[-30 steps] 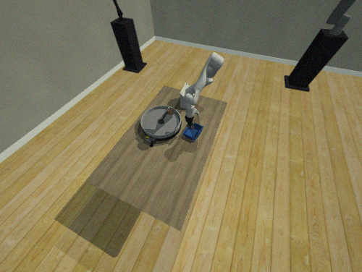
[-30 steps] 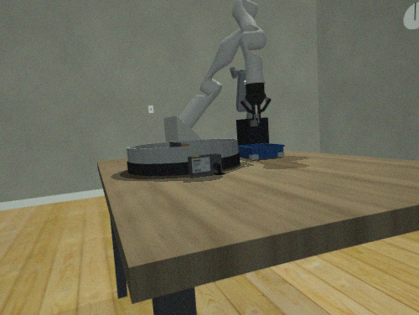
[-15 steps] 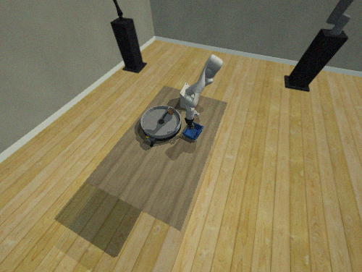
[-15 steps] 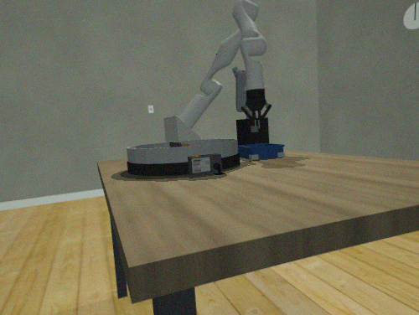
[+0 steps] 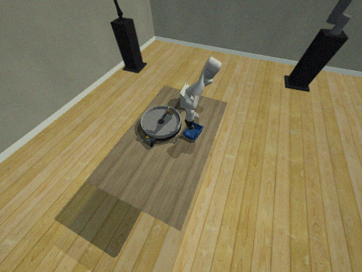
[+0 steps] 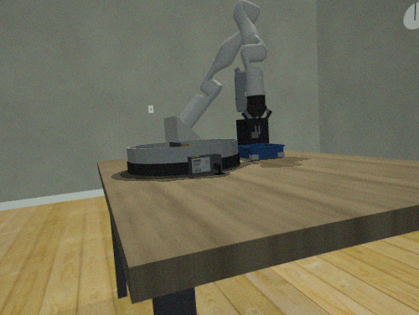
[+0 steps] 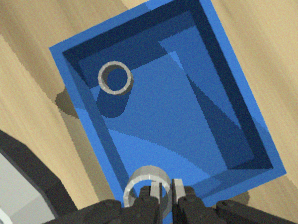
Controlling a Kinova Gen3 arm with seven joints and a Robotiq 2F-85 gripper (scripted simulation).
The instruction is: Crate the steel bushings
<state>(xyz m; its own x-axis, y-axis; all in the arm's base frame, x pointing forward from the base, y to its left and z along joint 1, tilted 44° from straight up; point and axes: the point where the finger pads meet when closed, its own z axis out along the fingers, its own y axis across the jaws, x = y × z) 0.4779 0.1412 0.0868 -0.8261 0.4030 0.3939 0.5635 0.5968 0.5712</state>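
My gripper (image 7: 166,192) is shut on the wall of a steel bushing (image 7: 145,184), a grey ring, and holds it above the near edge of the blue crate (image 7: 165,105). A second steel bushing (image 7: 115,77) lies inside the crate at its far left corner. In the top and exterior views the gripper (image 6: 255,126) hangs just above the crate (image 6: 261,150), next to the round grey turning table (image 5: 161,121). A brownish bushing (image 5: 169,110) sits on the far side of the turning table.
The turning table's dark rim (image 7: 30,175) shows at the wrist view's lower left. A small control box (image 6: 204,164) sits on the turning table's front. Two black stands (image 5: 127,45) (image 5: 313,59) are on the floor behind the table.
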